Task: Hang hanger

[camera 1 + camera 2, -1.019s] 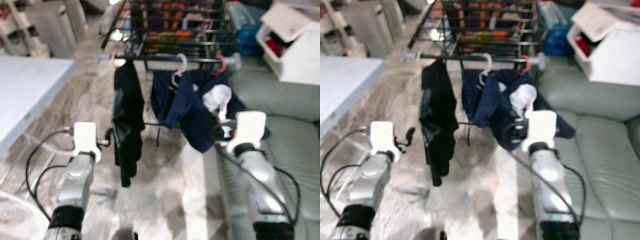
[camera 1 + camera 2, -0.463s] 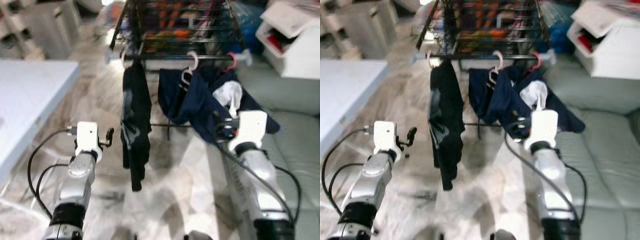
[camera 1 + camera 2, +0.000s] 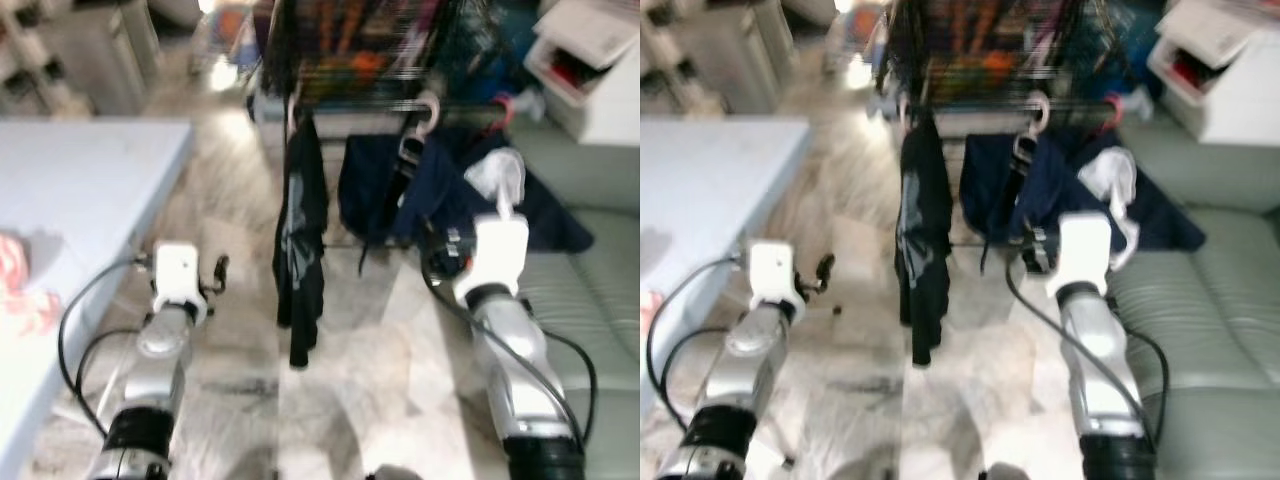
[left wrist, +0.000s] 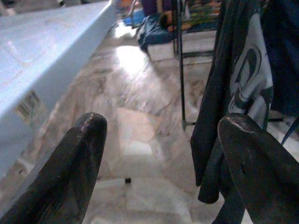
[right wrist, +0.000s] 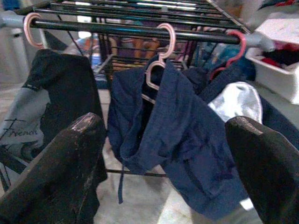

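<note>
Both grippers open and empty. Right gripper [image 5: 163,154]: black fingers spread wide, pointed at the black metal drying rack rail [image 5: 121,29], well short of it. Left gripper [image 4: 159,163]: fingers likewise apart, aimed across the pale marble floor [image 4: 140,116] between the light blue table [image 3: 70,190] and the rack.

Three hangers on the rail:
- pale pink plastic hanger [image 5: 32,28] carrying a black printed T-shirt [image 5: 60,93], at one end
- pink plastic hanger [image 5: 163,51] carrying a dark navy garment [image 5: 187,126], middle
- red plastic hanger [image 5: 236,46] by a white cloth [image 5: 236,100], far end

Judgement: hanging looks done, or nearly so.

Risks from here:
- Navy garment sits bunched and lopsided on its hanger; a nudge from the right fingers could drag it off or tip the hook from the rail.
- Head views blurred, so the robot seems in motion; right arm close to the hanging cloth and the grey-green sofa [image 3: 590,290], so snagging is possible.
- Black cable [image 3: 75,330] looping off the left arm may catch the table edge.
</note>
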